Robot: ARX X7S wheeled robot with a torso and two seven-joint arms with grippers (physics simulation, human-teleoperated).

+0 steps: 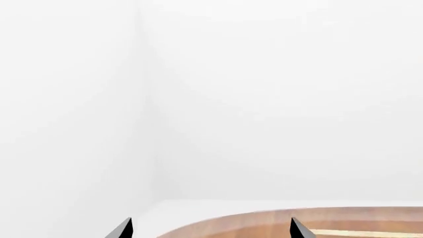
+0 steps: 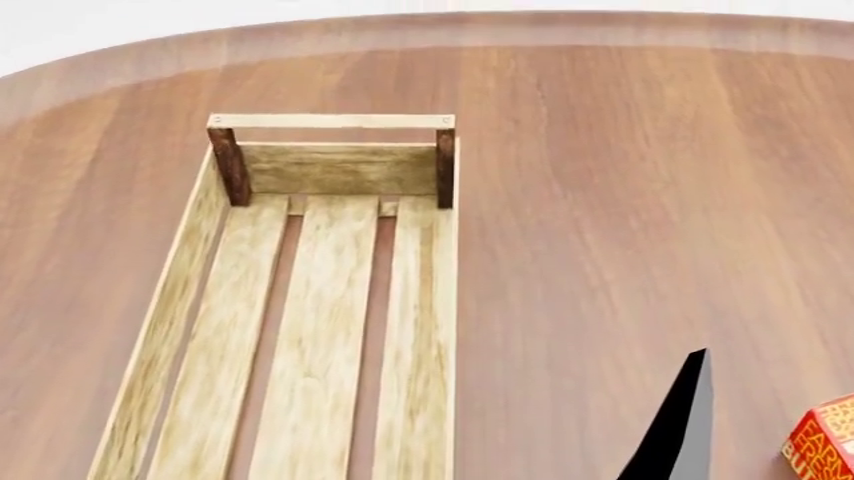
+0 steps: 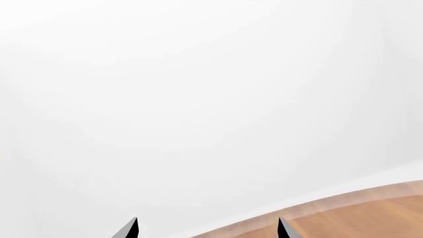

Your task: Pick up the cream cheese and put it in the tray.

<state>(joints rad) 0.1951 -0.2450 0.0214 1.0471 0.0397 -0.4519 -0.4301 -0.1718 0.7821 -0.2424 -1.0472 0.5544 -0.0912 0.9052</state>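
Head view, left to right: tray [image 2: 180, 290] of pale wooden slats, long and empty, lying on round brown table [image 2: 614, 180], dark corner posts and a rail handle at its far end. Further right, near the bottom edge, one dark fingertip of right gripper [image 2: 674, 425] poking up, nothing visibly held. At the far bottom right corner, a sliver of red-orange butter box [image 2: 825, 440]. Cream cheese nowhere visible in any view; whereabouts impossible to tell.

Left wrist view: left gripper [image 1: 210, 229] shown only as two dark fingertips spread well apart, nothing between them, aimed over the table's curved rim toward blank white wall. Right wrist view: two fingertips likewise set wide apart, empty, pointing past the table edge at white background.

Judged step: very start, search and approach, with nothing grasped and the tray unfilled. Next move likely calls for lowering the head or a wrist camera to find the small white-and-blue box, probably close to the butter, then bringing an open pincer down over it.
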